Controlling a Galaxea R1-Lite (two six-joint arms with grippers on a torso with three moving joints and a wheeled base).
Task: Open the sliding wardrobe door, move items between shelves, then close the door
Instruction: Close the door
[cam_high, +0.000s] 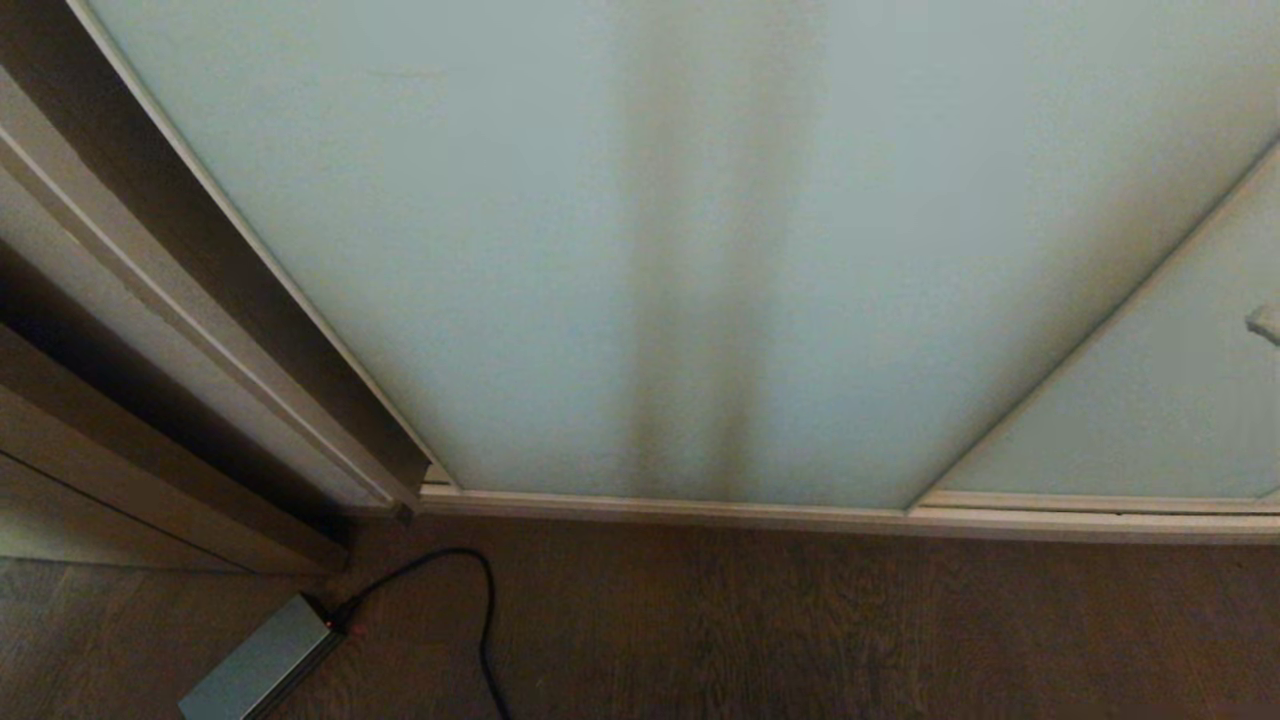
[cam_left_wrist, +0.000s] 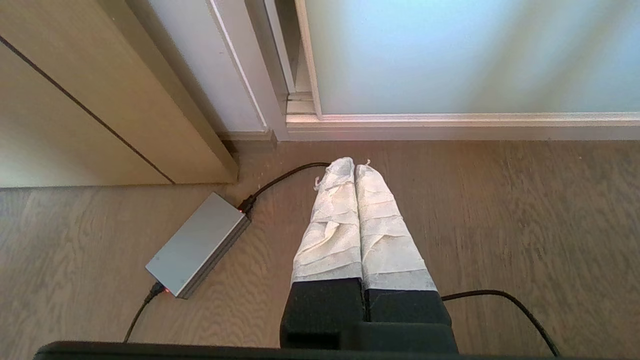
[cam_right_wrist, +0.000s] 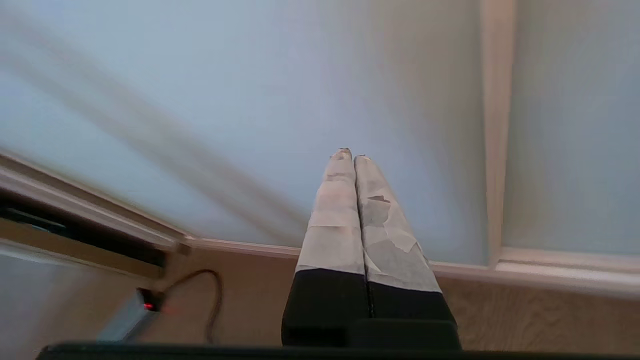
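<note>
The sliding wardrobe door (cam_high: 600, 250) is a frosted pale blue-green glass panel that fills the head view and stands slightly open, with a narrow gap at the side frame. It also shows in the wrist views as the door (cam_left_wrist: 450, 55) and the door (cam_right_wrist: 225, 90). The shelves and items are hidden behind it. My right gripper (cam_right_wrist: 350, 155) is shut and empty, raised in front of the glass, beside the slim upright frame (cam_right_wrist: 495, 125) between two panels. My left gripper (cam_left_wrist: 354, 165) is shut and empty, low over the wooden floor near the door's bottom left corner.
A grey power brick (cam_high: 260, 665) with a black cable (cam_high: 485, 620) lies on the floor at the front left, close to the left gripper as the brick (cam_left_wrist: 197, 245). The beige wooden side frame (cam_high: 150, 330) stands left. A second glass panel (cam_high: 1150, 420) overlaps on the right.
</note>
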